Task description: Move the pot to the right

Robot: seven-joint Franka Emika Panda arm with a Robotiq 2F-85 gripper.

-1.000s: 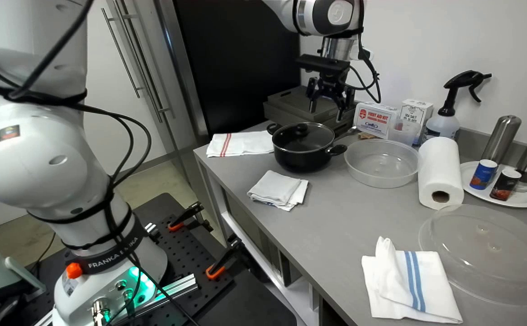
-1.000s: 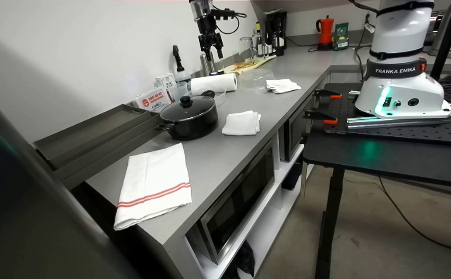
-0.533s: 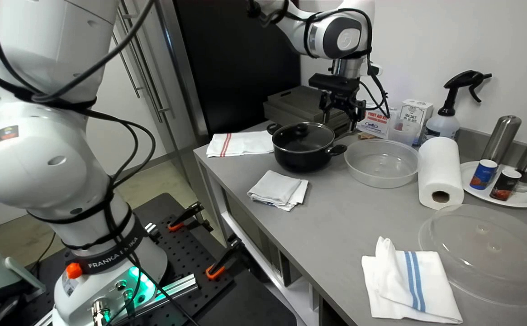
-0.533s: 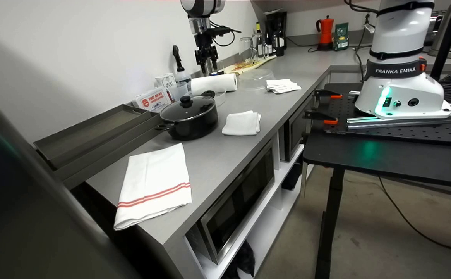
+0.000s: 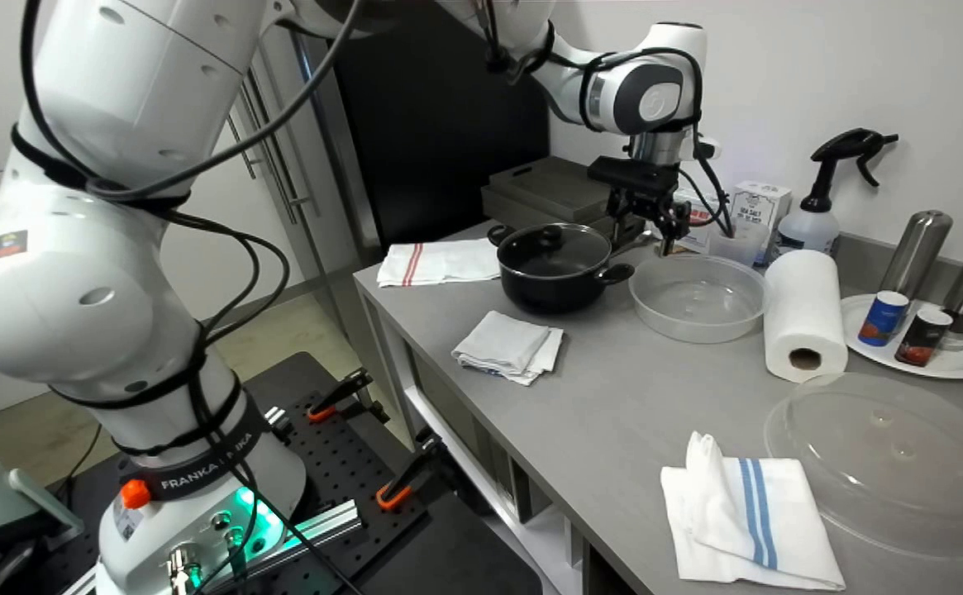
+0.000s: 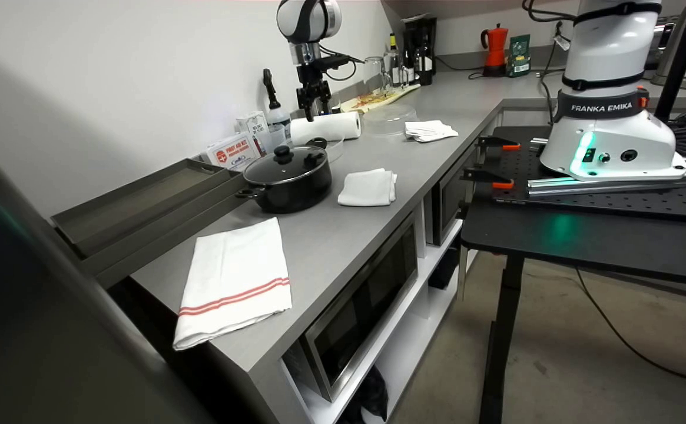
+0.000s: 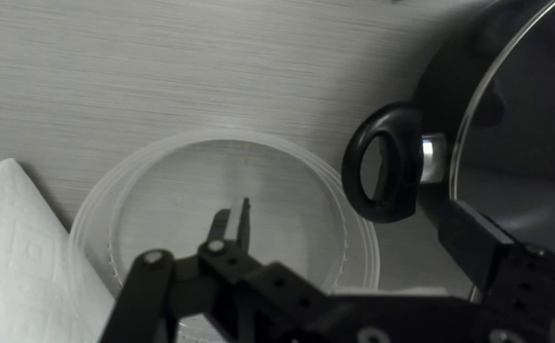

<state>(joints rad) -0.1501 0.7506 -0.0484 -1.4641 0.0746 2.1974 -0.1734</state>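
Note:
The pot is round and black with a glass lid and small side handles. It stands on the grey counter in both exterior views (image 5: 554, 289) (image 6: 295, 191); part of the pot (image 7: 468, 90) fills the right of the wrist view. Its near handle (image 7: 403, 166) lies just ahead of the gripper's opening. My gripper (image 7: 351, 204) is open and empty, with fingers wide apart. In an exterior view the gripper (image 5: 641, 241) hangs above and behind the handle (image 5: 615, 273), near the clear bowl's back rim. In the wrist view the right finger overlaps the pot's edge; contact cannot be told.
The clear bowl (image 5: 700, 332) stands right beside the pot, with a paper towel roll (image 5: 803, 314) past it. Flat dark boxes (image 5: 547, 188) and a first aid kit (image 6: 234, 152) stand by the wall. Folded cloths (image 5: 507, 345) and a clear lid (image 5: 886, 496) lie on the counter.
My gripper has come down and moved rightward in an exterior view, from above the dark boxes to near the bowl's back rim. It stays open. The pot has not moved.

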